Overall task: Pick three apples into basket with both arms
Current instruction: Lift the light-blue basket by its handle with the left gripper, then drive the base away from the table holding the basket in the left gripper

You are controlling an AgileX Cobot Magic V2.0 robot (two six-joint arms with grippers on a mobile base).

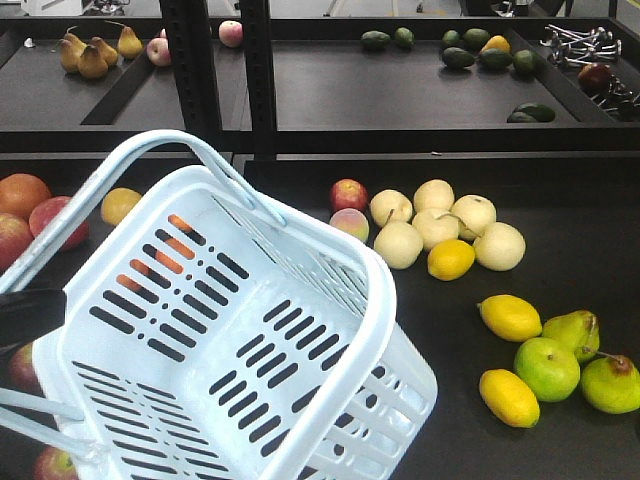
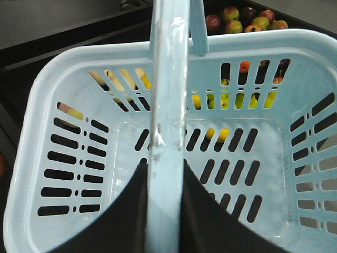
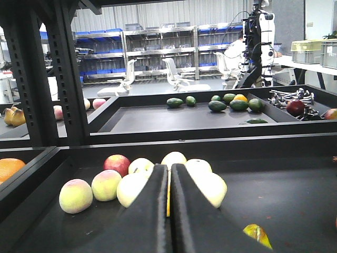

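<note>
Tilted basket (image 1: 388, 300) hangs over the near-left part of the black tray (image 1: 580, 200), its hoop handle (image 2: 168, 95) pinched between the jaws of the left gripper (image 2: 166, 176). The right gripper (image 3: 169, 171) sits low over the tray, jaws almost pressed together, holding nothing. One red apple (image 1: 348, 193) lies near the tray's far edge, just beside the pale round fruits (image 1: 435, 225). More red apples (image 1: 55, 218) lie at the left edge, partly hidden by the basket.

Grey metal storage racks (image 3: 158, 51) with blue plastic bins (image 3: 93, 36) line the corrugated grey back wall (image 3: 158, 13); white office chairs (image 3: 174, 74) stand before them.
</note>
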